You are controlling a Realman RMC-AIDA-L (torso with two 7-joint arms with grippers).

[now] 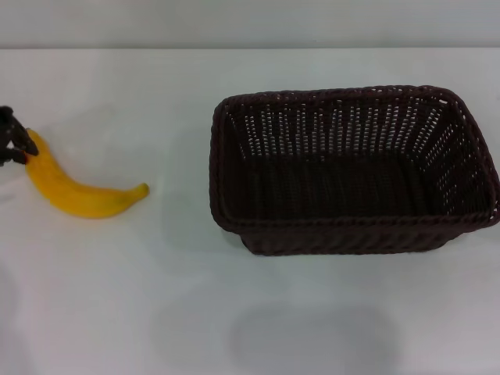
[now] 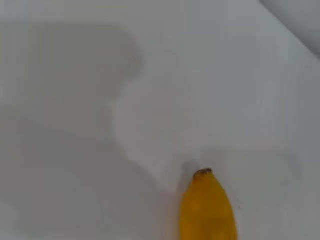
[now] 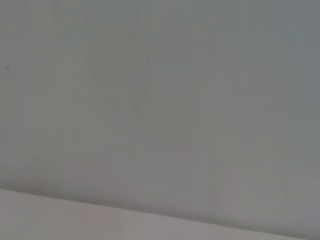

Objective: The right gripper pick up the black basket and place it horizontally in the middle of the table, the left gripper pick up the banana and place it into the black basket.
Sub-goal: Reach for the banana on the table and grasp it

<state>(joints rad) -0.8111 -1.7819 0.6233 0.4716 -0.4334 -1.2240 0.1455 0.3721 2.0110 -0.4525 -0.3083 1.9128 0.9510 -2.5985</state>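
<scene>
Closest in, the smooth white table carries everything. At its left edge, the small black left gripper is at 1 end of the curved yellow banana, fingers still closing on it. Well to the right stands the dark woven rectangular black basket, upright.

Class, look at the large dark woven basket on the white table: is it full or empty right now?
Empty. The head view shows the large dark woven wicker basket's bare bottom; the curved yellow banana lies outside on the white table, at the left gripper.
</scene>
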